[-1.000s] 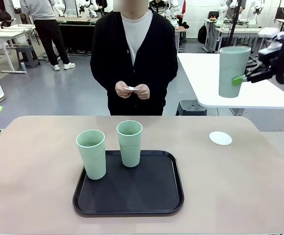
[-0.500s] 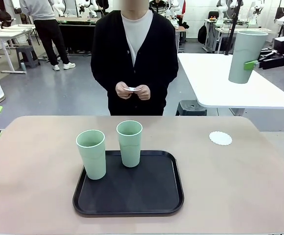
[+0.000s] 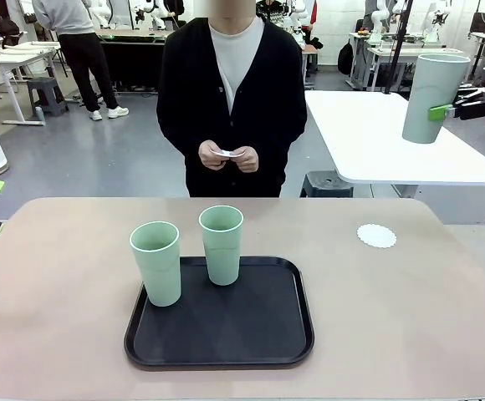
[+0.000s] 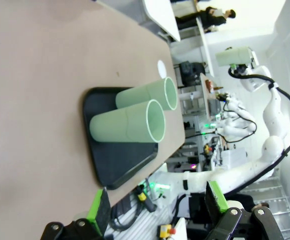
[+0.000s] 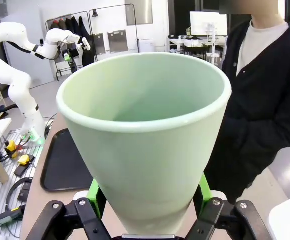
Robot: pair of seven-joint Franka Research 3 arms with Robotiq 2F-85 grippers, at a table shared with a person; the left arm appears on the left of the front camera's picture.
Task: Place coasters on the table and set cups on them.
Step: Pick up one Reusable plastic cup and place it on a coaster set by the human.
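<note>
High at the right, my right gripper (image 3: 441, 110) is shut on a pale mint-green cup (image 3: 430, 96) that hangs upright in the air well above the beige table (image 3: 58, 276). In the right wrist view the same cup (image 5: 145, 140) sits between the green pads (image 5: 96, 192). Two more cups (image 3: 156, 263) (image 3: 222, 245) stand on the black tray (image 3: 220, 334). One white scalloped coaster (image 3: 377, 236) lies on the table's far right. The person's hands hold more white coasters (image 3: 226, 153). My left gripper (image 4: 157, 205) is open, off the table's left side, looking across at both tray cups (image 4: 127, 127).
The person stands at the far edge, behind the tray. A white-topped table (image 3: 376, 142) lies behind the held cup. The tray (image 5: 65, 160) shows below and to the left in the right wrist view. Bare tabletop spreads left of the tray and around the coaster.
My right gripper has carried the cup to the right and a little upward. The tray cups, the coaster and the person's hands stay as they were.
</note>
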